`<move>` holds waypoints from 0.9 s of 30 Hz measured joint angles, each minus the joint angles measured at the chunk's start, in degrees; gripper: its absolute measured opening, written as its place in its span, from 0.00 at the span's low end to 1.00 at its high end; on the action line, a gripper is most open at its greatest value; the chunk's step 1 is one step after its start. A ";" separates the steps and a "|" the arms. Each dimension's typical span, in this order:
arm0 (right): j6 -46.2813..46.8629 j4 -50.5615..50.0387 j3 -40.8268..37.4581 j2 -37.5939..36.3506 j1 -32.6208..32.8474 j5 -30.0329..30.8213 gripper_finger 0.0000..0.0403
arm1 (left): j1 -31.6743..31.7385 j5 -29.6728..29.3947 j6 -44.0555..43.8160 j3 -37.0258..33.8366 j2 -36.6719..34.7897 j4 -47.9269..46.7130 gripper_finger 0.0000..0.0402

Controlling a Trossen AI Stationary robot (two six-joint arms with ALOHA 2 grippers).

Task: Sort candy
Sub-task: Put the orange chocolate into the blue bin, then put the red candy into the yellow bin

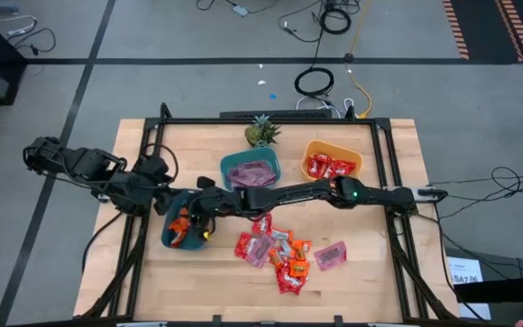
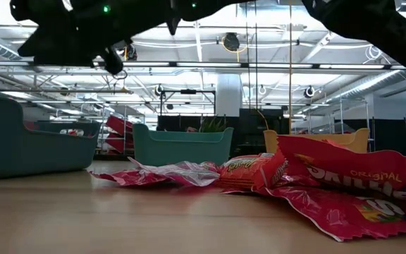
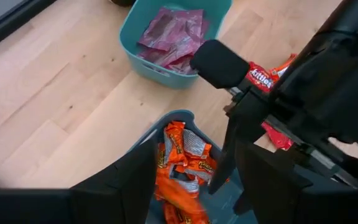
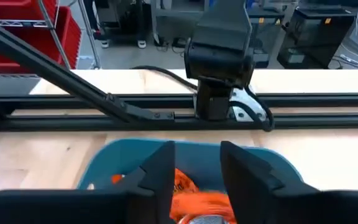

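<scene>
Drop-off step. Right tool over dark teal bowl, fingers spread, nothing pinched; orange candy lies inside. Left tool alongside, spread, idle. Mixed candy pile waits mid-surface. Next likely: lift clear, reach pile.

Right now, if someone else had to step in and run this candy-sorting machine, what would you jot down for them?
Right gripper: reaching across the table, over the dark teal bowl of orange candies, fingers apart, nothing between them; looks like a drop-off.
Left gripper: open, empty, hovering over that same bowl.
Done so far: pink-purple candies in the light teal bowl, red candies in the orange bowl, orange ones in the dark teal bowl.
Left to do: a mixed pile of red and orange wrappers, plus two pink-purple candies, lies loose on the table.
</scene>
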 joint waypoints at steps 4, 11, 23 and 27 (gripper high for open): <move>-0.29 -0.95 -0.09 -0.10 -0.09 0.02 0.36 | 0.00 -0.01 0.15 0.00 -0.02 -0.05 0.56; -2.77 -17.53 1.45 -5.28 -0.74 0.46 0.41 | 0.00 -0.01 1.04 0.00 0.04 -0.01 0.56; 6.28 -44.54 1.50 -9.26 -1.61 -1.83 0.41 | 0.00 -0.29 0.96 0.00 0.12 0.55 0.56; 5.93 -48.36 1.48 -9.26 -0.40 -2.72 0.41 | 0.00 -0.67 -0.38 0.00 0.33 0.70 0.56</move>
